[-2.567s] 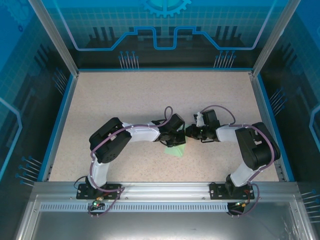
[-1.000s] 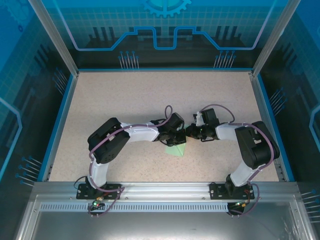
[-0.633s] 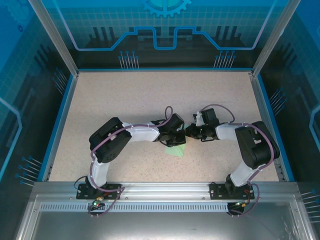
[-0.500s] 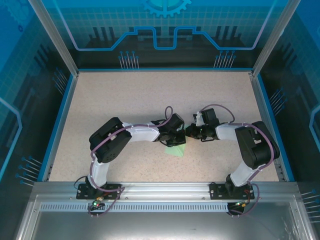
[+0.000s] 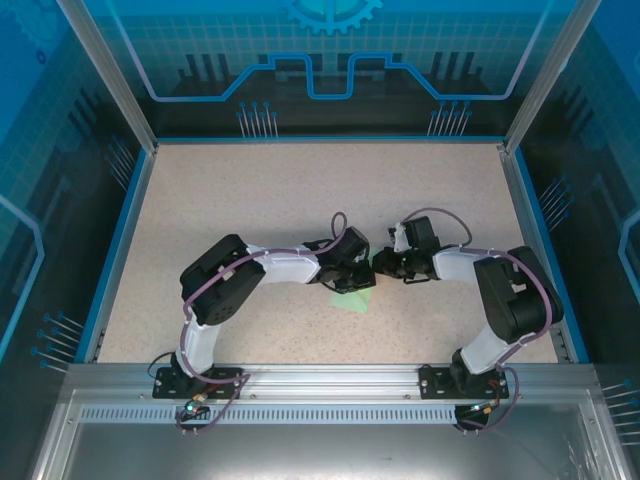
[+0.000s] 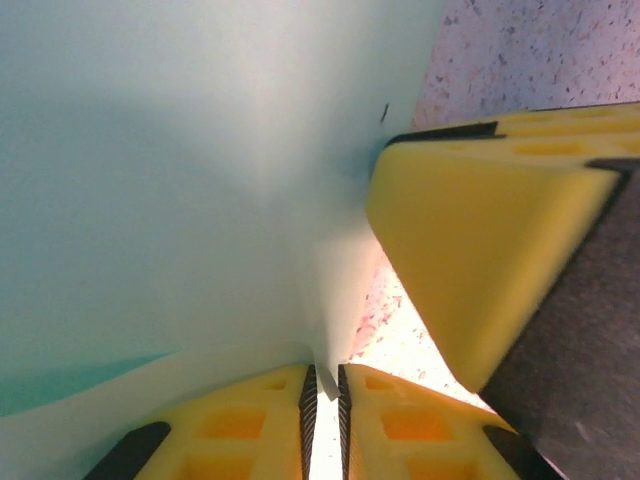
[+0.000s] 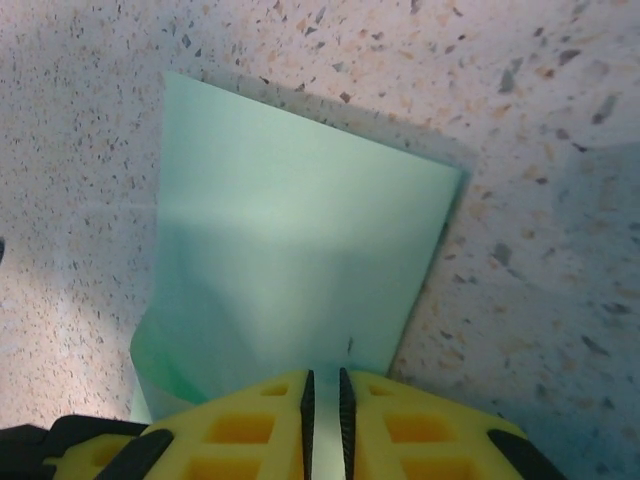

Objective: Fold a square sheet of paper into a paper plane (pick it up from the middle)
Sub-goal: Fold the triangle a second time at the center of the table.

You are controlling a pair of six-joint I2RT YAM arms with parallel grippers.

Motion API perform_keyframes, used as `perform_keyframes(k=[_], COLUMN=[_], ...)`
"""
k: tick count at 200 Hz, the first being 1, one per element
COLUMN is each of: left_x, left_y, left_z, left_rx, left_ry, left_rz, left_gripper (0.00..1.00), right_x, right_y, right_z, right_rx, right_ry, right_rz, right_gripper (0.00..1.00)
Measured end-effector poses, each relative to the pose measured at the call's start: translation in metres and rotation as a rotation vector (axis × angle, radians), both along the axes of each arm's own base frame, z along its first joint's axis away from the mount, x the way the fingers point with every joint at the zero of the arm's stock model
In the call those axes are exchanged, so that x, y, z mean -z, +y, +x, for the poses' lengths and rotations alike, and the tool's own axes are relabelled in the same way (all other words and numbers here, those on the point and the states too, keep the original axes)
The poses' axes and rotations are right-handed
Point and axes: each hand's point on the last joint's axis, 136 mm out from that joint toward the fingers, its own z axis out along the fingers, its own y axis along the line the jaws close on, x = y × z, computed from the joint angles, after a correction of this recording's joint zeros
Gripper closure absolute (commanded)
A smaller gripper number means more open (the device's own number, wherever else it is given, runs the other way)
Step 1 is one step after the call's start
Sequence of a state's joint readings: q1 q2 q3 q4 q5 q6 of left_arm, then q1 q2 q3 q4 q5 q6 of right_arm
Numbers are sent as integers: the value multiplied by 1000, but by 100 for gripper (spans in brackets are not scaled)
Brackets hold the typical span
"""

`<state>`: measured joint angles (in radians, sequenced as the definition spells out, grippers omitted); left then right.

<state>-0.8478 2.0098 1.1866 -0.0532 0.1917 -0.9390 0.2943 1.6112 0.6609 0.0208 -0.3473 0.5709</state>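
Hardly moved, left gripper [image 6: 322, 400] and right gripper [image 7: 322, 395] are still at the square sheet of paper [image 7: 290, 270].

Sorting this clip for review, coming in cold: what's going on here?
Both arms meet at the middle of the table over a pale green paper that shows a fold. The left claw and the right claw each have their fingers nearly together on an edge of the paper, not pinching it. It is not yet a plane.
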Motion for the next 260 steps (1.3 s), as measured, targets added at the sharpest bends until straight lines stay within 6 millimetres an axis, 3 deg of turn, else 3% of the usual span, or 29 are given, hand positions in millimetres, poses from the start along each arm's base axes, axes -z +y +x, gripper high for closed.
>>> perform_keyframes(k=[49,132,206,260], left_x=[-1,-8,-15,-16], left_y=[-3,-10,-14,-15], left_z=[1,4,7,7], left_rx=[4,-3,-28,-33], left_ry=[-10,8,40,47], left_rz=[-34,-130,-193,-208], left_gripper=[73,56,47,44], right_x=[-17,-32,-25,-17], right_y=[-19,-23,14,34], right_z=[-10,-74,-112,-110], right_rx=[38,40,-23,-32], right_ry=[-29,8,107,128], right_rz=[-4,89,174,198], right_gripper=[79,84,95,99])
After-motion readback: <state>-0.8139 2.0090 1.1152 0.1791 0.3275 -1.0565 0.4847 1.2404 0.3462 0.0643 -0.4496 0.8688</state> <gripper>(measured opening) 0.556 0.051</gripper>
